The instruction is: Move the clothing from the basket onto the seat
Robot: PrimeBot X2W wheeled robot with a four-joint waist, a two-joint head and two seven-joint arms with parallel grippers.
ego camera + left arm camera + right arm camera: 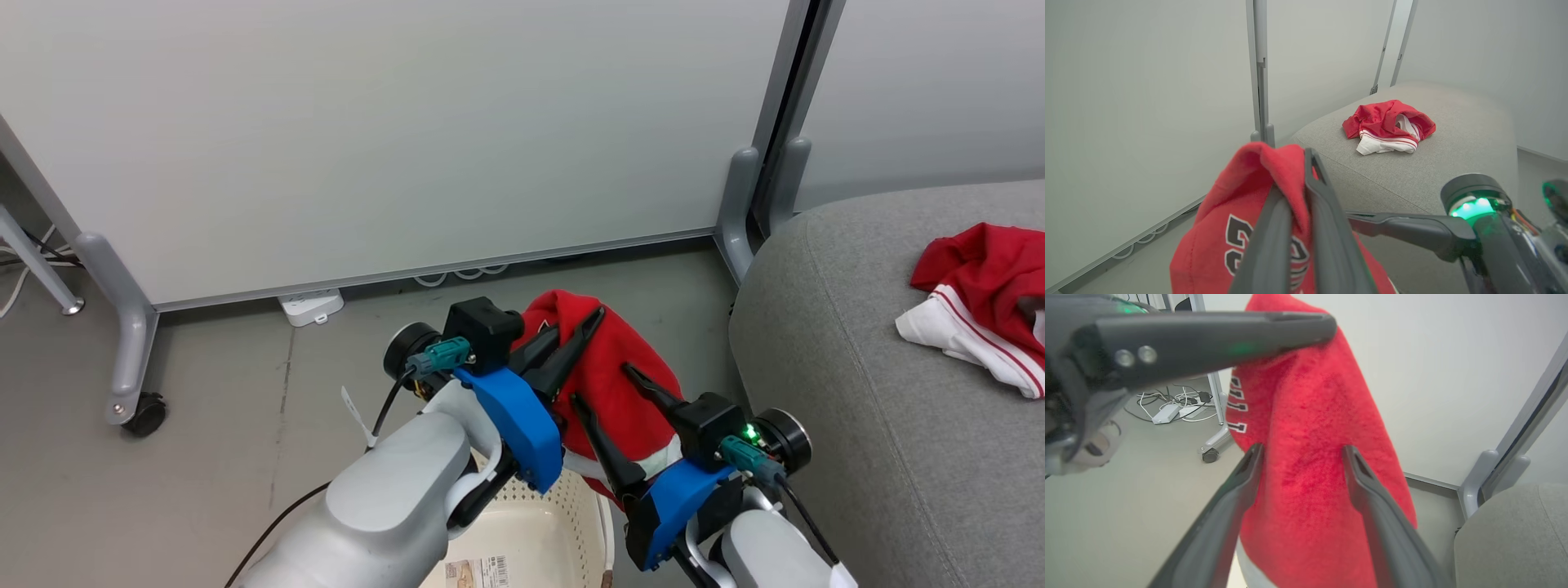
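1. Clothing [614, 341] hangs at the centre of the head view: a red piece with dark lettering, drooping over the basket [522, 496] at the bottom edge of the frame.
2. The left gripper [588, 322] is clamped tight on its top fold. In the left wrist view the cloth bunches between the two fingers [1274, 228] at lower centre.
3. The right gripper [602, 384] sits just below and to the right, its fingers spread wide. In the right wrist view they [1237, 486] stand either side of the hanging red cloth. I cannot tell whether they touch it.
4. A second red garment [980, 286], with white trim and stripes, lies crumpled on the grey seat [857, 367] at the right edge of the head view, well apart from the grippers.
5. The basket stands on the grey floor [229, 425] just beside the seat, with a barcode sticker [482, 572] on its bottom.
6. A pale partition [408, 147] fills the upper frame behind it all.
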